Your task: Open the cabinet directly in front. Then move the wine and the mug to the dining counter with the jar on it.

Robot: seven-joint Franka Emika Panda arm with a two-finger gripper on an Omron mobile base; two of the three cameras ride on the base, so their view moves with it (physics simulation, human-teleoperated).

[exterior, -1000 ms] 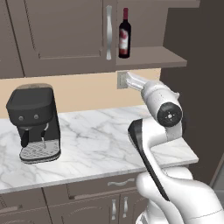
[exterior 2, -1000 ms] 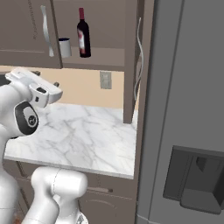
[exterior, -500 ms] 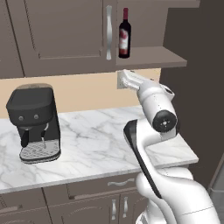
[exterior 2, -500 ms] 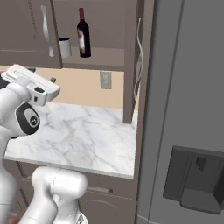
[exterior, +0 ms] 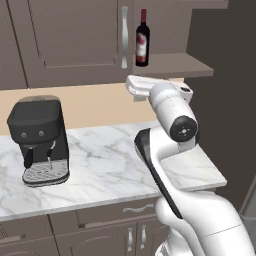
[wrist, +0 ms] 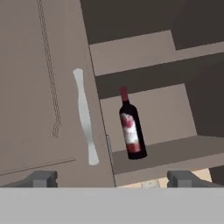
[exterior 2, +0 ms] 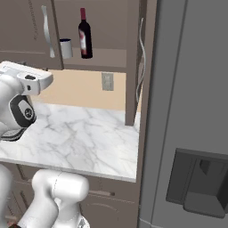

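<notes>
Arm's risen; wine (wrist: pixel 131 130) upright on cabinet (wrist: pixel 148 153) shelf, neck up.

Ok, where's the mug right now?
In the right base view the mug stands on the open cabinet's shelf, just left of the wine, beside the closed door's handle.

Slim dark glass wine bottle (wrist: pixel 131 131), above and between the dark grey fingers (wrist: pixel 42 178): red foil neck, red-and-white label. Dark brown panelled cabinet door (wrist: pixel 39 87): curved silver handle (wrist: pixel 85 117). Tabletop (exterior: pixel 110 165): white marble, grey veins. Coffee machine (exterior: pixel 39 140): black.
</notes>
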